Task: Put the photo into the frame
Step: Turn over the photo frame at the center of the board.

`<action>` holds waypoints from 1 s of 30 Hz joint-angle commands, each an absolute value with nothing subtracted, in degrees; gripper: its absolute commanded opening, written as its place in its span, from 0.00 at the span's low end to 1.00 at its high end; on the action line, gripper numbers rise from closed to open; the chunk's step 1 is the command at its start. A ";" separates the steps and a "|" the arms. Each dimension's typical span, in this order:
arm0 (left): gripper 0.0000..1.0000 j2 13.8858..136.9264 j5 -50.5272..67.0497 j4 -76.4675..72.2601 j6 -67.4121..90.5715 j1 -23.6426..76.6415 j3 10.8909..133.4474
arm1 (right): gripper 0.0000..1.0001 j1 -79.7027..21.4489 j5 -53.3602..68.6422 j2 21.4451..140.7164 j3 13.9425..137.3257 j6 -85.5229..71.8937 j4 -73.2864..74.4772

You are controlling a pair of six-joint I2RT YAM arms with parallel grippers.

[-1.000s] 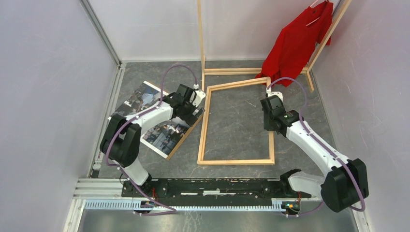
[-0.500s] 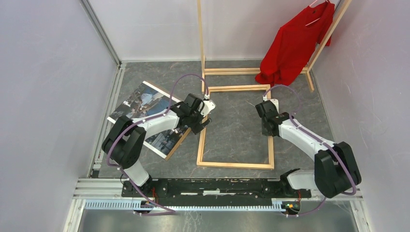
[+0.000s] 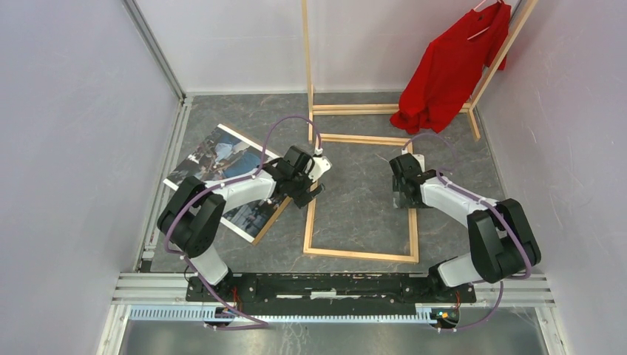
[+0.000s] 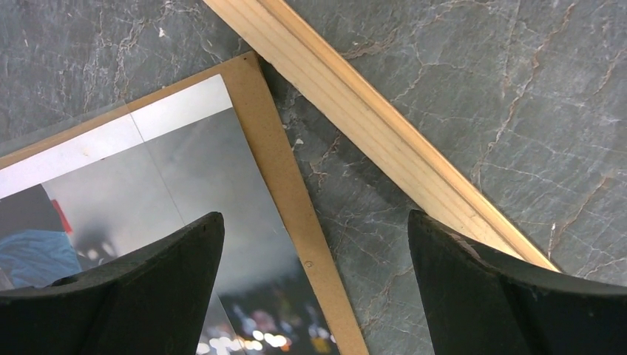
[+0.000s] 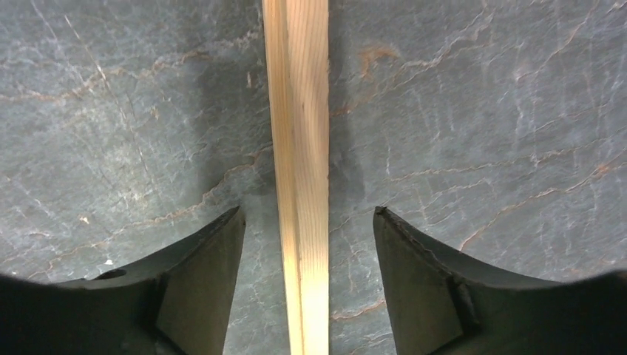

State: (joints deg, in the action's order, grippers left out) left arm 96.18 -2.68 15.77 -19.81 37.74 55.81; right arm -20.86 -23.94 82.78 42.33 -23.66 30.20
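Lying flat on the grey surface [image 3: 355,200], the frame [image 3: 360,254] has bare room inside; the photo [image 3: 222,155], on its board [image 4: 285,170], sits beside the left rail. Left tool [image 4: 314,222] gapes empty there; right tool [image 5: 309,214] straddles the right rail, parted, not touching.

The counter [image 3: 355,200] is dark grey, marbled with pale and rusty veins. The frame [image 3: 362,254] is light natural wood with fine grain. The photo [image 3: 222,151] mixes blues and greys inside a white border and lies on a brown backing board [image 4: 285,177]. The shirt [image 3: 451,66] by the counter's far right corner is plain red.
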 commanded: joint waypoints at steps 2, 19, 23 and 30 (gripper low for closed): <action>1.00 96.38 1.78 15.07 -21.05 38.98 55.42 | 0.74 -19.78 -23.64 83.66 47.15 -22.66 28.79; 1.00 90.64 10.38 34.48 -19.89 38.16 71.18 | 0.78 -23.48 -10.42 85.00 56.77 -20.80 23.13; 1.00 87.14 12.94 41.64 -20.86 31.24 78.17 | 0.79 -30.57 -7.88 88.38 61.87 -20.59 20.39; 1.00 82.54 8.00 45.99 -27.44 8.60 74.57 | 0.80 -36.53 3.47 105.23 81.55 -14.88 18.54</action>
